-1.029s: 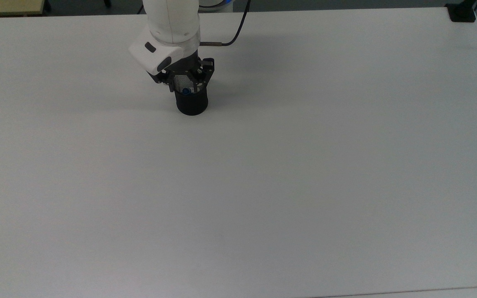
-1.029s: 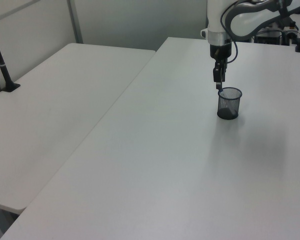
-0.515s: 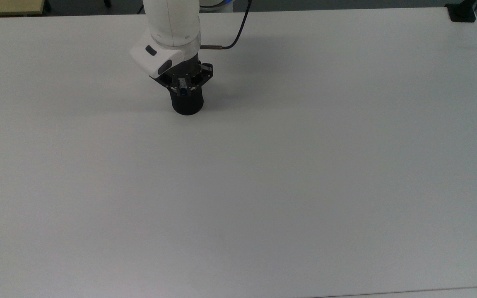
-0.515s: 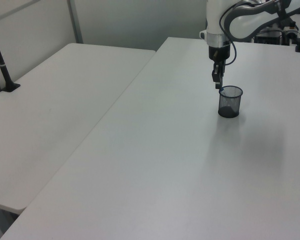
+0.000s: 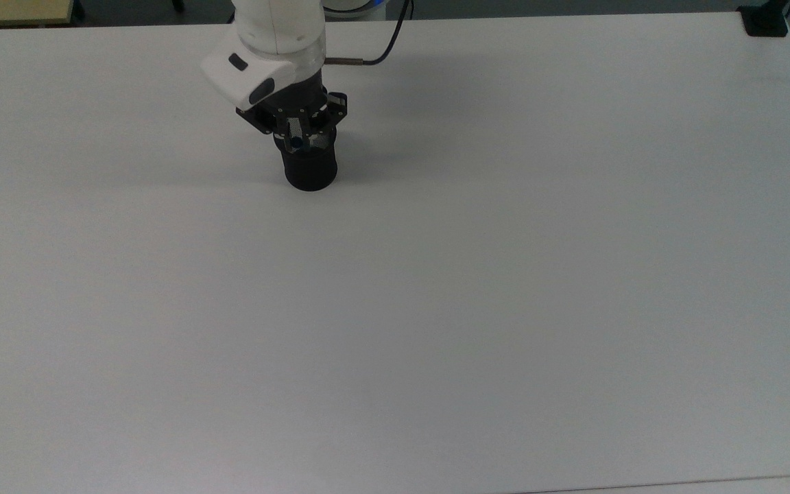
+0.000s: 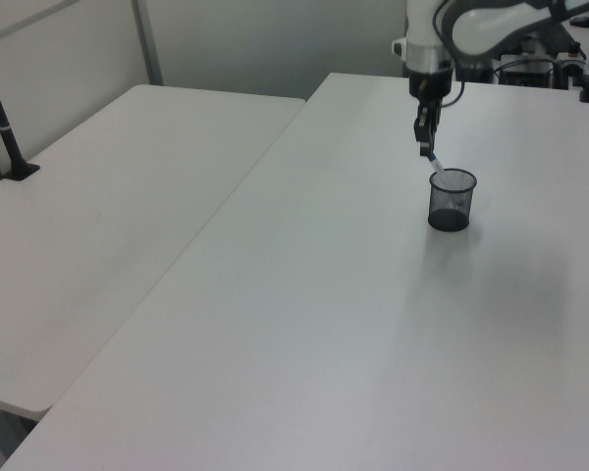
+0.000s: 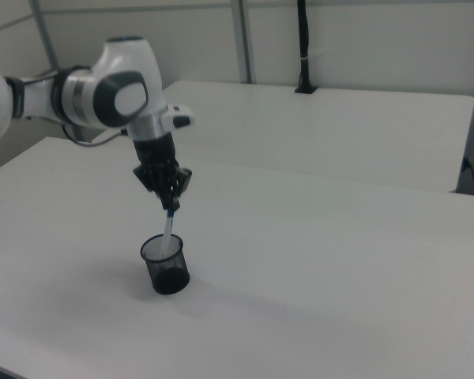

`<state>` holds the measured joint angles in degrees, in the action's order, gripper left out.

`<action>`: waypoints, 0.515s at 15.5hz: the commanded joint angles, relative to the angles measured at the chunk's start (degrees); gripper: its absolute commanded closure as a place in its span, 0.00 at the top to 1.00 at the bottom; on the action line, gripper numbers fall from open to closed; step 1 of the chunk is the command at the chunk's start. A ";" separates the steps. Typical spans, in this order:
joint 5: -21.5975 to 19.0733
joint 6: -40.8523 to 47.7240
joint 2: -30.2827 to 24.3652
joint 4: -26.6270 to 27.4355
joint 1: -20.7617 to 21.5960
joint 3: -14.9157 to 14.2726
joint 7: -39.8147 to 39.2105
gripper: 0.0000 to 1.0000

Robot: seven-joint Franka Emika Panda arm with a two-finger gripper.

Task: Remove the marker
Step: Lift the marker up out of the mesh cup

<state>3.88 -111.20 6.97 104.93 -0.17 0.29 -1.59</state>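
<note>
Your gripper is clenched on the marker, holding it by its blue-capped upper end directly above the black mesh cup, which stands upright on the white table. In the right view the white barrel slants down from the fingers toward about 7 o'clock and its lower part dips inside the cup's rim, so the marker is lifted but not clear of the cup. In the left view the gripper hangs at about 11 o'clock from the cup, with the pale barrel bridging the two. From the top view you see the gripper at 12 o'clock over the cup, a blue dot of the marker between the closed fingers. A second white table stands beyond the first.
</note>
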 commanded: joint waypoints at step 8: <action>-2.21 11.18 -0.47 -9.39 4.90 0.68 -0.43 0.09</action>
<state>3.07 -101.17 5.36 95.85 0.75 0.76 -1.76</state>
